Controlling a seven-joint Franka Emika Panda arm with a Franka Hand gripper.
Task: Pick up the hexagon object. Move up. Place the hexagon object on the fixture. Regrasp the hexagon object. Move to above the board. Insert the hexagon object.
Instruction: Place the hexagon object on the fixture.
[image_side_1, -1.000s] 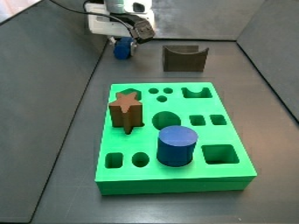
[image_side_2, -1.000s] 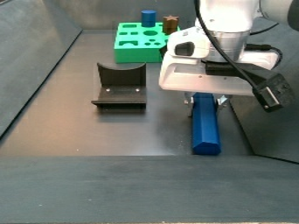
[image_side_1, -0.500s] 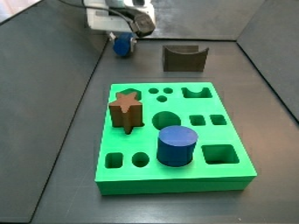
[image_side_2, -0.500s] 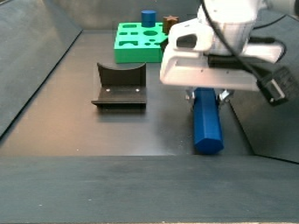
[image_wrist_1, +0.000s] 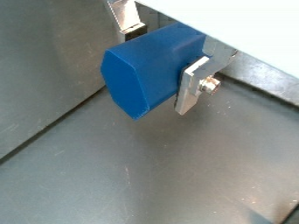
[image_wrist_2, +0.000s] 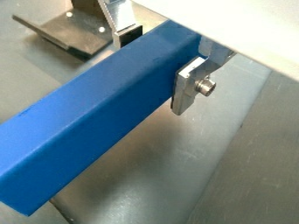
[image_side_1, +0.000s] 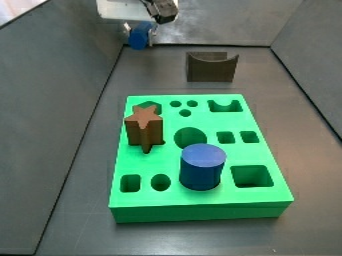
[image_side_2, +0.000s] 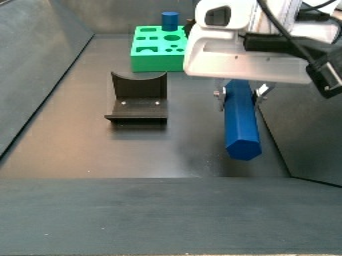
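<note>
The hexagon object (image_side_2: 241, 122) is a long blue bar, held level above the dark floor by my gripper (image_side_2: 238, 92), which is shut on it near one end. In both wrist views the silver fingers (image_wrist_1: 191, 83) (image_wrist_2: 191, 84) press its flat sides; its hexagonal end face (image_wrist_1: 138, 79) shows in a wrist view. In a side view only its end (image_side_1: 139, 37) shows under my gripper (image_side_1: 139, 30) at the far back. The fixture (image_side_2: 136, 100) (image_side_1: 211, 66) stands on the floor apart from the bar. The green board (image_side_1: 198, 157) (image_side_2: 163, 48) lies flat.
A brown star peg (image_side_1: 144, 127) and a short blue cylinder (image_side_1: 202, 166) stand in the board. Grey walls enclose the floor on the sides and back. The fixture's corner (image_wrist_2: 79, 33) shows behind the bar in a wrist view.
My gripper has risen with the hexagon object in it; the bar has lifted off the floor and sits higher in both side views.
</note>
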